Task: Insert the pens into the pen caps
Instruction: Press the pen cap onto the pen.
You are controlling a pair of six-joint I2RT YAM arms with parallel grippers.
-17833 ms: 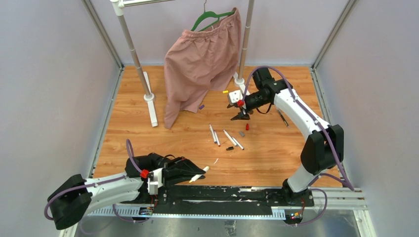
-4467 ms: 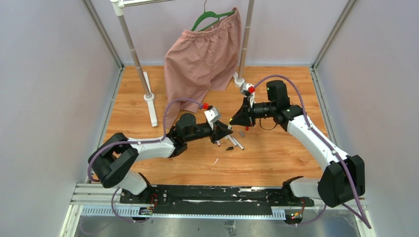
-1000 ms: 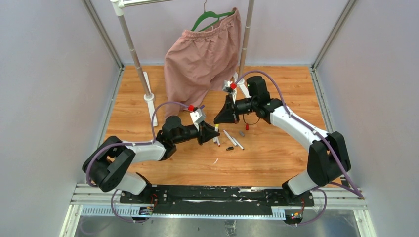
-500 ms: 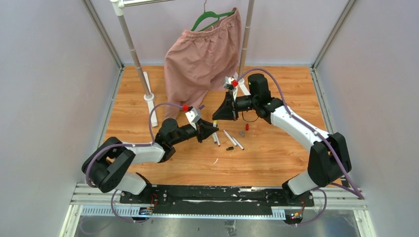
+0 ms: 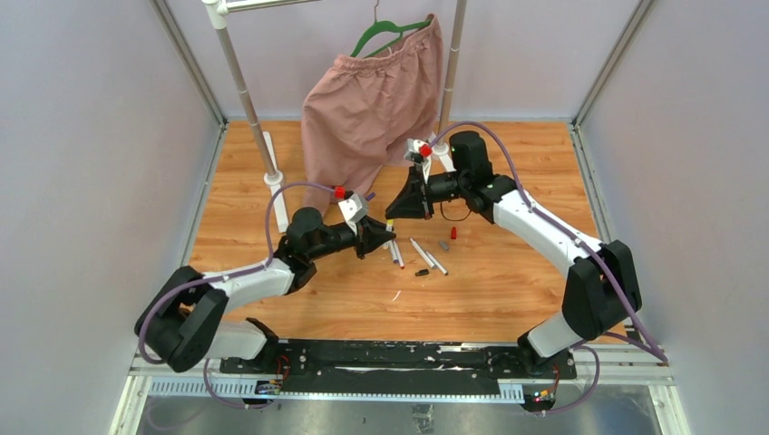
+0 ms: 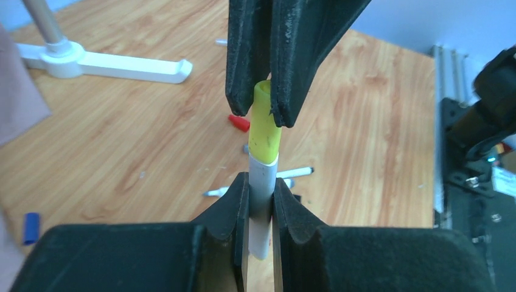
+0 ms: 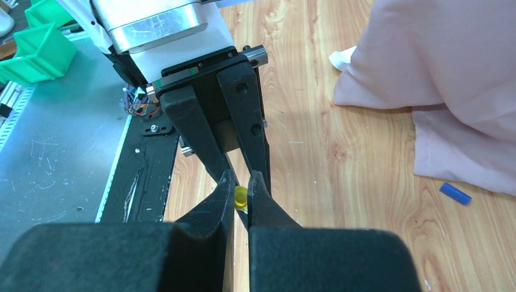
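While the other pens (image 5: 423, 255) lay uncapped on the bench (image 5: 508, 290), with a red cap (image 5: 453, 233), a grey cap (image 5: 444, 245) and a black cap (image 5: 422, 271) loose beside them, 1 pairing looked nearly done in mid-air. The left gripper (image 6: 260, 185) was clamped on a white pen (image 6: 263, 167). The right gripper (image 6: 261, 115) was pinched tight on the yellow cap (image 6: 266, 131), which seemed seated over the pen's tip.
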